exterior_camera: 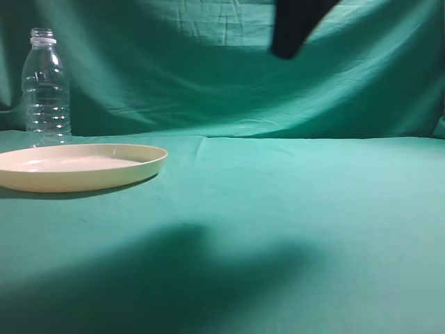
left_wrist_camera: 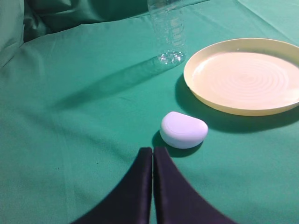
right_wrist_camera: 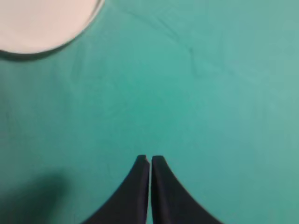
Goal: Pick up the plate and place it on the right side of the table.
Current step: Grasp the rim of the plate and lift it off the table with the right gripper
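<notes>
The cream-yellow plate (exterior_camera: 76, 165) lies flat on the teal table (exterior_camera: 292, 209) at the far left. It also shows in the left wrist view (left_wrist_camera: 245, 74) at the right, and its edge shows in the right wrist view (right_wrist_camera: 42, 21) at the top left. My left gripper (left_wrist_camera: 153, 150) is shut and empty, above the cloth, short of the plate. My right gripper (right_wrist_camera: 150, 158) is shut and empty, high over bare cloth to the right of the plate. A dark part of the right arm (exterior_camera: 295, 24) hangs in at the top of the exterior view.
A clear ribbed plastic bottle (exterior_camera: 46, 87) stands upright behind the plate; its base shows in the left wrist view (left_wrist_camera: 168, 32). A small white rounded object (left_wrist_camera: 183, 129) lies on the cloth between my left gripper and the plate. Draped green backdrop (exterior_camera: 208, 69) closes the rear.
</notes>
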Controlling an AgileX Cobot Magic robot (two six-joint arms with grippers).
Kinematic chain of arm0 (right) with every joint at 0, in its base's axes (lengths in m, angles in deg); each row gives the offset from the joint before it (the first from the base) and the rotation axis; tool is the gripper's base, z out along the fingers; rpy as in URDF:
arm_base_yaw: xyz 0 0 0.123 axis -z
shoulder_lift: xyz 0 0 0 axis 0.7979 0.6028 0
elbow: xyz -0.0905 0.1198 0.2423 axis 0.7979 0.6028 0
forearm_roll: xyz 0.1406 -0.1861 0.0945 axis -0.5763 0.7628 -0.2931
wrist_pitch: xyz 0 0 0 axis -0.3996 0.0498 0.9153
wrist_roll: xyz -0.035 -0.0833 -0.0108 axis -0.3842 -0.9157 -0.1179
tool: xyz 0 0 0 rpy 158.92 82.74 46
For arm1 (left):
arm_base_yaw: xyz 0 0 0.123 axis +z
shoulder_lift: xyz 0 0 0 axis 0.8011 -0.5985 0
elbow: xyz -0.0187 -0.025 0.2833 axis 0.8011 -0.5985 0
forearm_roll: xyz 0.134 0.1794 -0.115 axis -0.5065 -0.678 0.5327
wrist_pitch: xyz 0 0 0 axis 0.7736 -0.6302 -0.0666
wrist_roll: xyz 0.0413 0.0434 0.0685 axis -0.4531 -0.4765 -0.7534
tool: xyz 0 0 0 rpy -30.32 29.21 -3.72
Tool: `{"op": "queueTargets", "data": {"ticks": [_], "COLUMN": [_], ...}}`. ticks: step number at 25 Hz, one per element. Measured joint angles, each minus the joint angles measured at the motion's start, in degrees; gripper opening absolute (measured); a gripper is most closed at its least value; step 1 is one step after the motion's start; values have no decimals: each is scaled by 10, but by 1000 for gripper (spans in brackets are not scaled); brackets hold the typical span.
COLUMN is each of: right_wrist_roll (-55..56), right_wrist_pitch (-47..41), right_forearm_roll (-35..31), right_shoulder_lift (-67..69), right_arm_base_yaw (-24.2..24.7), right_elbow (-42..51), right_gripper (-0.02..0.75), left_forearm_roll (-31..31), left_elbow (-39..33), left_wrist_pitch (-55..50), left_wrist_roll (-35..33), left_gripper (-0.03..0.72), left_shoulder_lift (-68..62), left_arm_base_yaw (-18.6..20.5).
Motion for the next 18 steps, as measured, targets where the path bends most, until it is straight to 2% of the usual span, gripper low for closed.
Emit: {"op": "queueTargets", "data": {"ticks": [6, 7, 8, 10, 12, 15, 16, 18], "right_wrist_roll": [-2, -4, -5, -7, -8, -10, -10, -11], "right_wrist_pitch": [-7, -7, -7, -7, -7, -3, 0, 5], "right_forearm_roll": [6, 6, 6, 6, 6, 6, 6, 6], "right_shoulder_lift": [162, 182, 206, 247, 286, 331, 345, 366], "right_arm_base_yaw": [-47, -50, -53, -55, -56, -56, -56, -57], "right_elbow": [-171, -193, -219, -262, -300, -343, -354, -372], "right_gripper": [0, 68, 68, 157, 291, 445, 467, 450], "left_forearm_roll": [0, 0, 0, 0, 0, 0, 0, 0], "left_elbow": [0, 0, 0, 0, 0, 0, 0, 0], "left_wrist_pitch": [0, 0, 0, 0, 0, 0, 0, 0], "left_wrist_roll": [0, 0, 0, 0, 0, 0, 0, 0], "left_gripper": [0, 0, 0, 0, 0, 0, 0, 0], "left_shoulder_lift": [0, 0, 0, 0, 0, 0, 0, 0], "left_arm_base_yaw": [0, 0, 0, 0, 0, 0, 0, 0]}}
